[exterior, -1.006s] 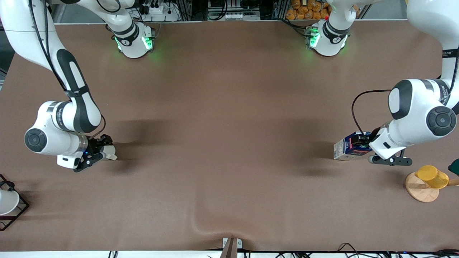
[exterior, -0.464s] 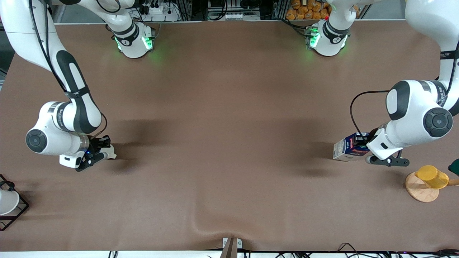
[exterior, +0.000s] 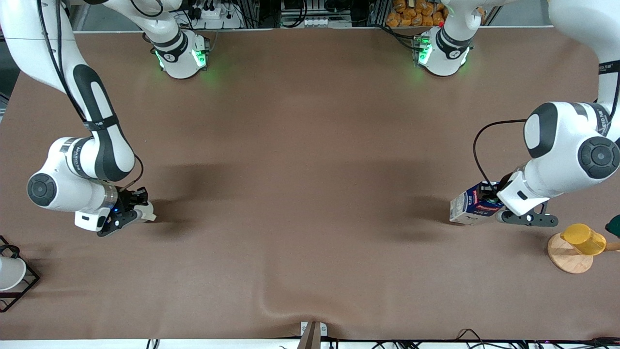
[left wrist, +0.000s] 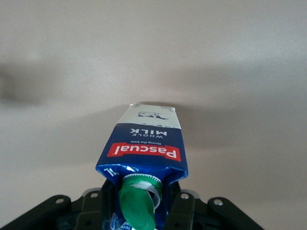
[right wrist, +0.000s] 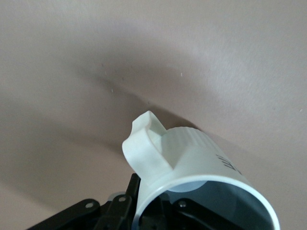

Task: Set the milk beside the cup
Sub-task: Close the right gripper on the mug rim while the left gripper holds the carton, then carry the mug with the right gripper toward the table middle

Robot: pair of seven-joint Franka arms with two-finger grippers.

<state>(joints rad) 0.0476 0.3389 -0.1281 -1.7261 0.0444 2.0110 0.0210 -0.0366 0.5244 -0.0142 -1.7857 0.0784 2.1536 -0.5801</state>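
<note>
The milk point(exterior: 471, 208), a dark-blue carton with a red band, stands upright at the left arm's end of the table. My left gripper point(exterior: 491, 199) is shut on its gabled top. In the left wrist view the green cap point(left wrist: 137, 206) of the milk point(left wrist: 144, 143) sits between the dark fingers of the left gripper point(left wrist: 140, 213). At the right arm's end, my right gripper point(exterior: 131, 209) is shut on the wall of the pale cup point(exterior: 147, 212). The right wrist view shows the cup point(right wrist: 196, 158) with its stubby handle point(right wrist: 144, 143); one finger point(right wrist: 125, 199) lies outside the rim and the other inside.
A yellow cup point(exterior: 583, 237) rests on a round wooden stand point(exterior: 564, 258) close to the milk, nearer to the front camera. A white cup in a black wire rack point(exterior: 10, 276) stands at the right arm's end. The brown cloth bulges into a fold point(exterior: 286, 303) near the front edge.
Both grippers have closed, the left on the milk, the right on the cup. Each hand has shifted slightly toward the front camera with its object.
</note>
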